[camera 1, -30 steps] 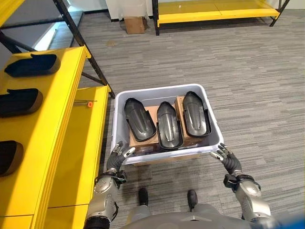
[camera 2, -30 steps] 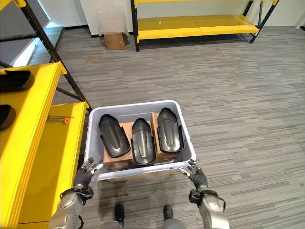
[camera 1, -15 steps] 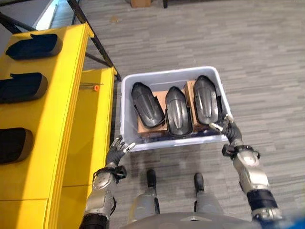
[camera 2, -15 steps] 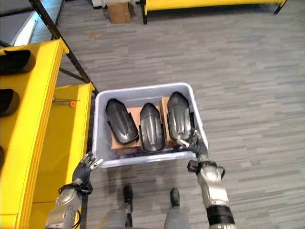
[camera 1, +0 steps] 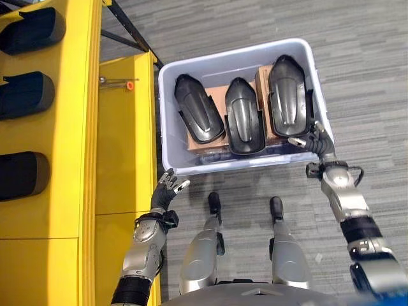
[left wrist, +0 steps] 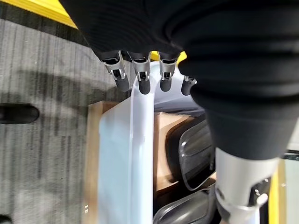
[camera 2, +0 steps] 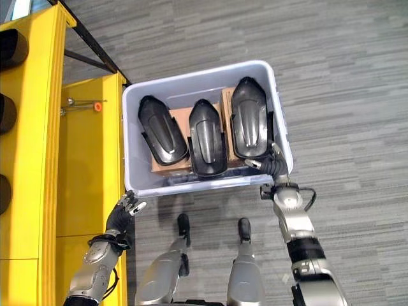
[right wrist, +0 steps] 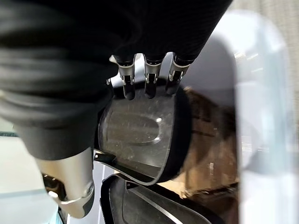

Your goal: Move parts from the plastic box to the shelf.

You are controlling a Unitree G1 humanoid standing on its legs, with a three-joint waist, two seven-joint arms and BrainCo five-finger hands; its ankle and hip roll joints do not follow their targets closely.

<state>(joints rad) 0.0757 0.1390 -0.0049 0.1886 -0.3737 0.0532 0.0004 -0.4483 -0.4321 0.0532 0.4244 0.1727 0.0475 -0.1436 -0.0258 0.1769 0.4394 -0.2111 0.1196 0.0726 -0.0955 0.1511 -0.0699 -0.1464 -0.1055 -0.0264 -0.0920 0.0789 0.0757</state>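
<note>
We see the tall yellow metal shelf (camera 1: 70,121) to the left of the pale translucent plastic box (camera 1: 167,115), with three dark rounded parts (camera 1: 24,77) lying on its upper level. A small orange-tipped pin (camera 1: 127,85) rests on the lower yellow level, just beside the box's far left corner.

Our left hand (camera 1: 167,189) hangs just below the box's near left corner, over the grey striped floor (camera 1: 357,57) — its fingers are spread and relaxed, holding nothing, their dark tips close to the box's rim in the left wrist view.

Inside the box, three black glossy shoe-shaped plastic parts (camera 1: 242,124) lie side by side on brown cardboard blocks (camera 2: 180,120).

Our right hand (camera 1: 312,136) reaches over the box's near right corner — its fingers are fairly straight and loosely parted, tips at the near end of the rightmost black part (right wrist: 140,135), not curled round it.
</note>
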